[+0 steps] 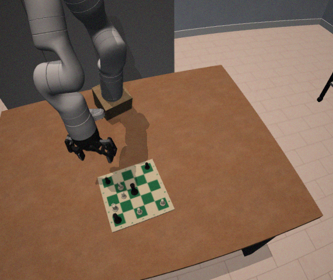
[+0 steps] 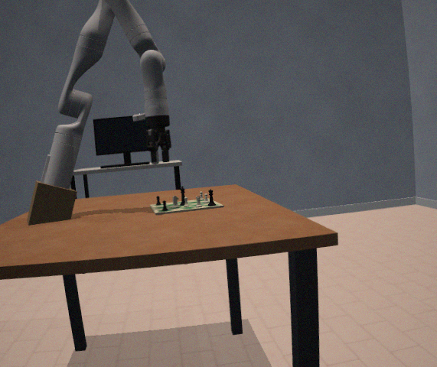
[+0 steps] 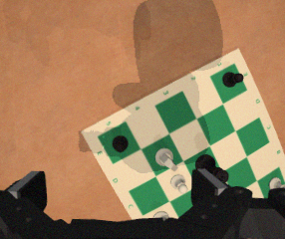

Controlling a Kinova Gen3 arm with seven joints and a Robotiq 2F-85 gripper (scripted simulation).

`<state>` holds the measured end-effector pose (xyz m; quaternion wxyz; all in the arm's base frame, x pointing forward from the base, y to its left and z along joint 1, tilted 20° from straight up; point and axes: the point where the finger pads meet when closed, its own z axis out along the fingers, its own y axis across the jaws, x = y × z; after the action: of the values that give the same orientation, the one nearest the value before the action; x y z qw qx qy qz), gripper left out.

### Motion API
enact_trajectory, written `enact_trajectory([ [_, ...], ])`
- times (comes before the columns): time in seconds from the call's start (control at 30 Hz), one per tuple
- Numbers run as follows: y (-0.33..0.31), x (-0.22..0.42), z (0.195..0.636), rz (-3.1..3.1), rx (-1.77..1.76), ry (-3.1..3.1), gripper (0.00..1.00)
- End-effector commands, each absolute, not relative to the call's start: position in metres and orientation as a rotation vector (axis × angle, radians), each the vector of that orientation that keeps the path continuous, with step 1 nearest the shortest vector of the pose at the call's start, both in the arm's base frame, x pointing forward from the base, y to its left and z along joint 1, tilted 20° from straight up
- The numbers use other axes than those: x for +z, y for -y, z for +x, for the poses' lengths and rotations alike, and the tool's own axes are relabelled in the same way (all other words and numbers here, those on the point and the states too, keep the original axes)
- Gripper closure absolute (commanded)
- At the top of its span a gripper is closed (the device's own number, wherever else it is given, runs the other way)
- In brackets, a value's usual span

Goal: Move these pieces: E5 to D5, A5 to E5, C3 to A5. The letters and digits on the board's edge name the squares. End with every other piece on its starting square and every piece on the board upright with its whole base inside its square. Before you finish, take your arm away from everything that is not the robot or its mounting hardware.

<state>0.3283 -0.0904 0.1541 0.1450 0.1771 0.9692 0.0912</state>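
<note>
The chessboard (image 1: 153, 197) lies flat on the brown table (image 1: 220, 135), turned at a slant to the table's edges; it is a 5 by 5 grid of green and cream squares. 4 black pieces stand on it: a black pawn (image 1: 146, 165) in the far corner, a second black pawn (image 1: 107, 181) in the corner nearest the gripper, a tall black piece (image 1: 133, 189) near the middle, and a black piece (image 1: 116, 218) in the near left corner. 5 white pieces stand among them, all seemingly upright, though they are too small to name; some of the edge letters can be read. The gripper (image 1: 95, 155) hangs well above the table, just off the board's far left corner, its fingers spread wide with nothing between them; the arm's shadow (image 1: 136, 141) falls across that corner. The arm rises from a wooden block (image 1: 124, 107) farther back on the table.
</note>
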Motion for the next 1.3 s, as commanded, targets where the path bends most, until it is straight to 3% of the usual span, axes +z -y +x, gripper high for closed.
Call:
enact_trajectory([
  [0.0, 0.091, 0.155, 0.328, 0.51, 0.255, -2.791, 0.0],
  [0.73, 0.091, 0.154, 0.328, 0.55, 0.264, -2.785, 0.0],
  [1.27, 0.084, 0.144, 0.332, 1.058, 0.369, -2.671, 0.0],
])
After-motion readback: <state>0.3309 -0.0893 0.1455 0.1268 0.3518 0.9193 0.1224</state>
